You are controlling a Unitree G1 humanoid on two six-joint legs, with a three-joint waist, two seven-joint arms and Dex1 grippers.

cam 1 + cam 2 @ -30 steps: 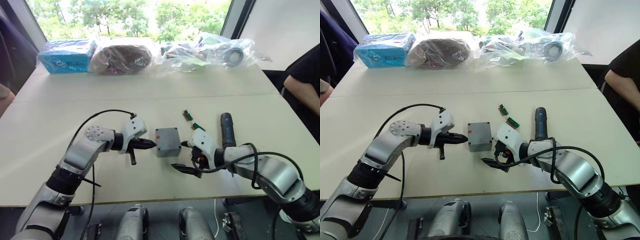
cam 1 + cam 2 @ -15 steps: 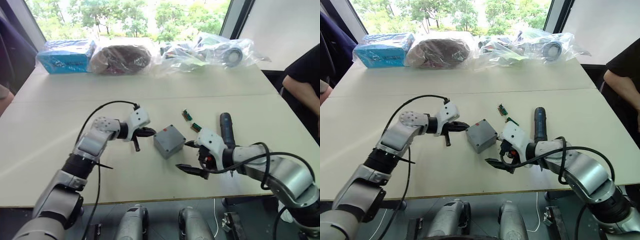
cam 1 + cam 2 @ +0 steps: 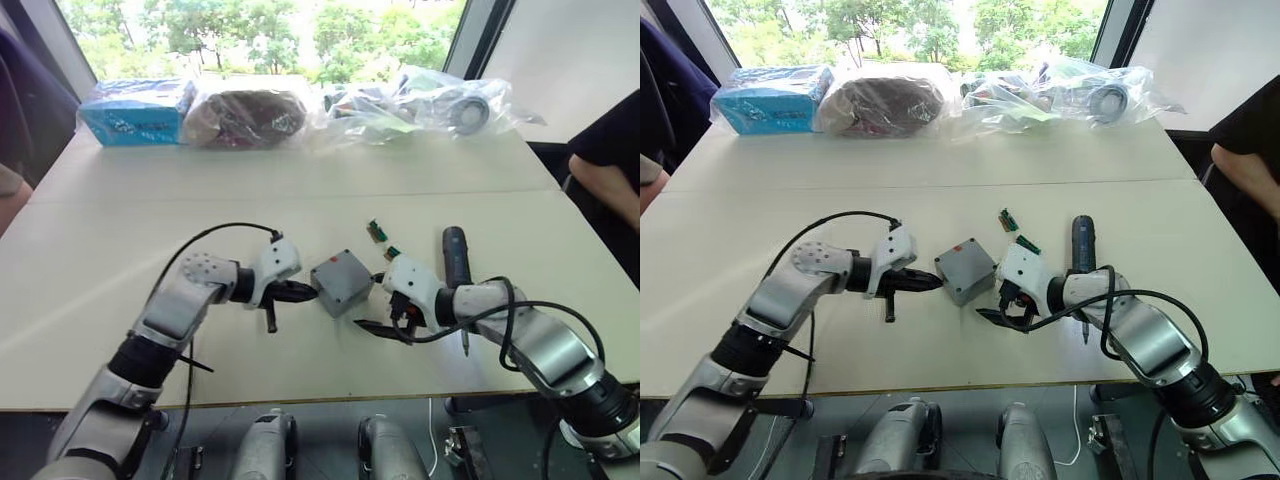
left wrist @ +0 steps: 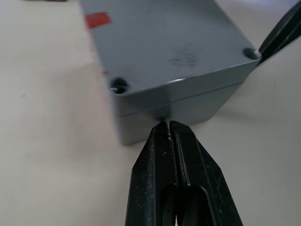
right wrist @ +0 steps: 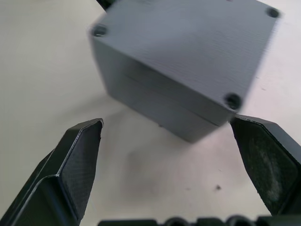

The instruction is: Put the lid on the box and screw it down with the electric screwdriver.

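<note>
The lidded box [image 3: 340, 282] sits on the surface between the claws, the closed, empty left claw [image 3: 312, 293] touching its near corner, the right claw [image 3: 378, 303] spread wide beside it.

Lid [image 3: 338, 276] seated on box [image 3: 345, 298] at table [image 3: 100, 250] centre, left gripper [image 3: 312, 293] touching its left side, right gripper [image 3: 372, 304] just right, electric screwdriver [image 3: 456, 264] farther right
</note>
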